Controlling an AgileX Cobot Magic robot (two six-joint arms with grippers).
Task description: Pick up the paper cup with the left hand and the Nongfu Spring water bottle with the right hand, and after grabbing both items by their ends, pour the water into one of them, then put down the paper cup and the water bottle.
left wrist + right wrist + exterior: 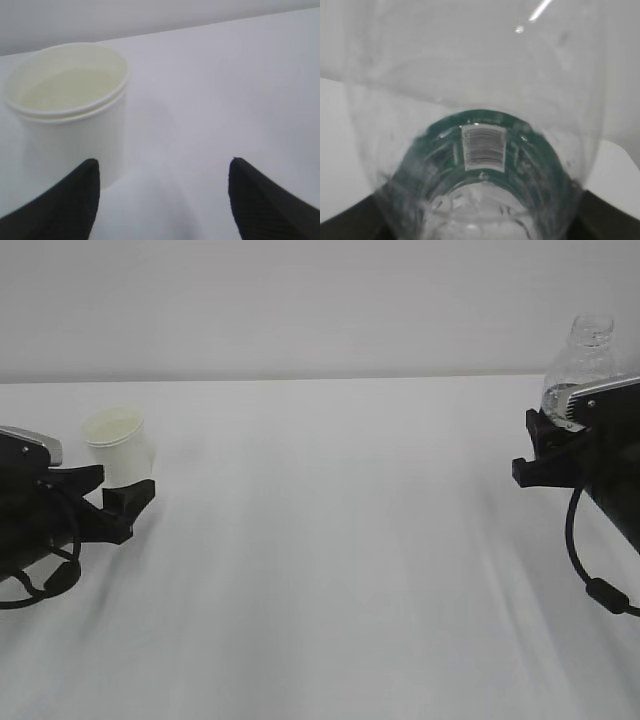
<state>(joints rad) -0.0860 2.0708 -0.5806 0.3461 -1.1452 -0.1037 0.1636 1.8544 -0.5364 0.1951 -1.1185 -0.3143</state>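
On the table's left edge the paper cup (118, 447) sits off-centre against the gaping left tool (162, 200), which should now back away, while the right tool (553, 443) clamps the water bottle (577, 368).

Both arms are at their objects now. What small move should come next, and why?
Probably shift the left gripper away from the paper cup after letting go: its open fingers sit with the cup by the left finger, not centred. The right gripper still straddles the water bottle.
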